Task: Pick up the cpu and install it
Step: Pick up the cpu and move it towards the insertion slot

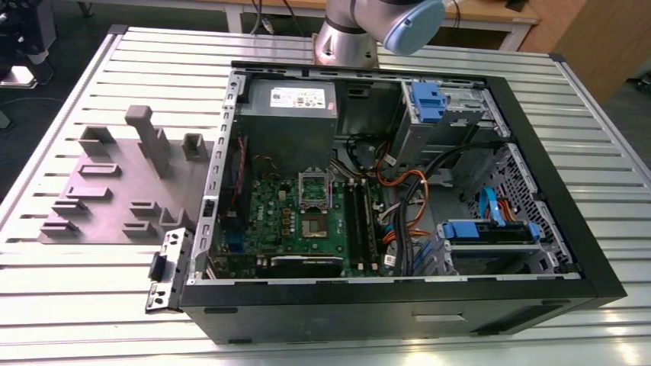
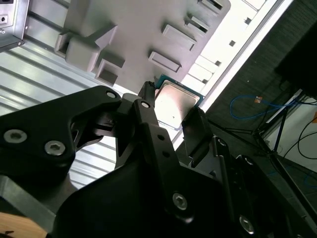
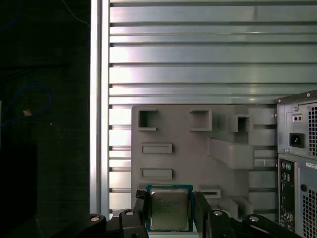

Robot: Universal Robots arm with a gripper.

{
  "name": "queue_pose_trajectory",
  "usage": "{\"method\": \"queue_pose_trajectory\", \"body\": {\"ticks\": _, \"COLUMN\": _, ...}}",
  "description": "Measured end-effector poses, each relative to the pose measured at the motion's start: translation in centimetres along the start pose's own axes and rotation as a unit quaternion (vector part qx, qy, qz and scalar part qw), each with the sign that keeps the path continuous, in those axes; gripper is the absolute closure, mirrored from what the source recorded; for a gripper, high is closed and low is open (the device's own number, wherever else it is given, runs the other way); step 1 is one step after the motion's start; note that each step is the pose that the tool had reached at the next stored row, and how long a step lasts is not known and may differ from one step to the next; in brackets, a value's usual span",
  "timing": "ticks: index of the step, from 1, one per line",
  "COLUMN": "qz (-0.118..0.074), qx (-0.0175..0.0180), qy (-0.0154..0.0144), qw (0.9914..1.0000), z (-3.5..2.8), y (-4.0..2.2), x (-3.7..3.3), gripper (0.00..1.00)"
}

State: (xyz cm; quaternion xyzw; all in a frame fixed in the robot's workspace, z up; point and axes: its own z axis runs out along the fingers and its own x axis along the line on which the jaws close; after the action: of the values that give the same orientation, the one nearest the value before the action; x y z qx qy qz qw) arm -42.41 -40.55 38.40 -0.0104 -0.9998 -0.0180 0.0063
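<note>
Slatted metal table (image 1: 91, 305), open computer case (image 1: 407, 316), grey parts tray (image 3: 198, 158) beside it.
In the first wrist view, the gripper (image 3: 169, 197) pinches the cpu (image 3: 169, 214) by 2 opposite edges, over the tray.

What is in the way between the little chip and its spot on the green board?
Nothing visible. The claw holds the chip above the grey tray. In the exterior view the computer case lies open and the socket on the green board is uncovered, with cables off to one side.
</note>
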Motion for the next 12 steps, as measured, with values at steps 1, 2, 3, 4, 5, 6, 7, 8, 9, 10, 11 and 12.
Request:
{"method": "queue_pose_trajectory", "body": {"ticks": 1, "qz": 0.000, "qx": -0.0001, "qy": 0.0000, "qw": 1.00000, "z": 0.00, "y": 0.00, "x": -0.05, "gripper": 0.53}}
{"method": "queue_pose_trajectory", "body": {"ticks": 2, "qz": 0.000, "qx": -0.0001, "qy": 0.0000, "qw": 1.00000, "z": 0.00, "y": 0.01, "x": -0.08, "gripper": 0.53}}
{"method": "queue_pose_trajectory", "body": {"ticks": 3, "qz": 0.000, "qx": -0.0001, "qy": 0.0000, "qw": 1.00000, "z": 0.00, "y": 0.00, "x": -0.09, "gripper": 0.53}}
{"method": "queue_pose_trajectory", "body": {"ticks": 4, "qz": 0.000, "qx": 0.0000, "qy": 0.0000, "qw": 1.00000, "z": 0.00, "y": 0.00, "x": -0.12, "gripper": 0.53}}
{"method": "queue_pose_trajectory", "body": {"ticks": 5, "qz": 0.000, "qx": 0.0000, "qy": 0.0000, "qw": 1.00000, "z": 0.00, "y": 0.00, "x": -0.14, "gripper": 0.53}}
{"method": "queue_pose_trajectory", "body": {"ticks": 6, "qz": 0.000, "qx": 0.0000, "qy": 0.0000, "qw": 1.00000, "z": 0.00, "y": 0.01, "x": -0.15, "gripper": 0.53}}
{"method": "queue_pose_trajectory", "body": {"ticks": 7, "qz": 0.000, "qx": -0.0001, "qy": 0.0000, "qw": 1.00000, "z": 0.00, "y": 0.00, "x": -0.17, "gripper": 0.53}}
{"method": "queue_pose_trajectory", "body": {"ticks": 8, "qz": 0.000, "qx": -0.0001, "qy": 0.0000, "qw": 1.00000, "z": 0.00, "y": 0.01, "x": -0.19, "gripper": 0.53}}
{"method": "queue_pose_trajectory", "body": {"ticks": 9, "qz": 0.000, "qx": 0.0000, "qy": 0.0001, "qw": 1.00000, "z": 0.00, "y": 0.01, "x": -0.21, "gripper": 0.53}}
{"method": "queue_pose_trajectory", "body": {"ticks": 10, "qz": 0.000, "qx": 0.0000, "qy": 0.0000, "qw": 1.00000, "z": 0.00, "y": 0.00, "x": -0.25, "gripper": 0.53}}
{"method": "queue_pose_trajectory", "body": {"ticks": 11, "qz": 0.000, "qx": 0.0000, "qy": 0.0000, "qw": 1.00000, "z": 0.00, "y": 0.01, "x": -0.30, "gripper": 0.53}}
{"method": "queue_pose_trajectory", "body": {"ticks": 12, "qz": 0.000, "qx": 0.0000, "qy": 0.0000, "qw": 1.00000, "z": -0.01, "y": 0.01, "x": -0.31, "gripper": 0.53}}
